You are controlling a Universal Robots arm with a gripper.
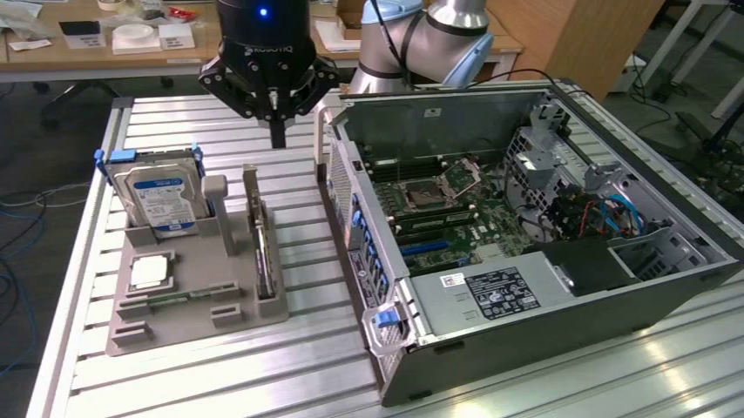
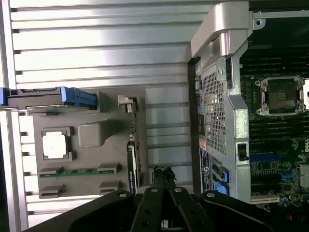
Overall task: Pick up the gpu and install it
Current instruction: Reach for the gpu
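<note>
The gpu (image 1: 258, 235) stands on its long edge in a slot of the grey holder (image 1: 192, 326), just beside the hard drive (image 1: 163, 198) and near the open case (image 1: 558, 340). A pale metal bracket sits at its end nearest the hard drive. The jaws are pressed together and hold nothing. In the exterior view they hang above the slatted surface (image 1: 174, 383), beyond the far end of the card, between holder and case.

The card looks thin, stiff and light, so weight should be no trouble, but it is likely fragile: bare board, small parts on its faces and a contact edge down in the slot. The safest hold seems to be across the two flat faces at the free upper edge, near the middle of its length, so it lifts straight and does not twist. The faces may be slick.

The hard drive carries a blue-and-white label and the power supply a black-and-white sticker (image 1: 500, 293). White lettering runs across the black body above the jaws. I cannot read the small print on the label and sticker.
</note>
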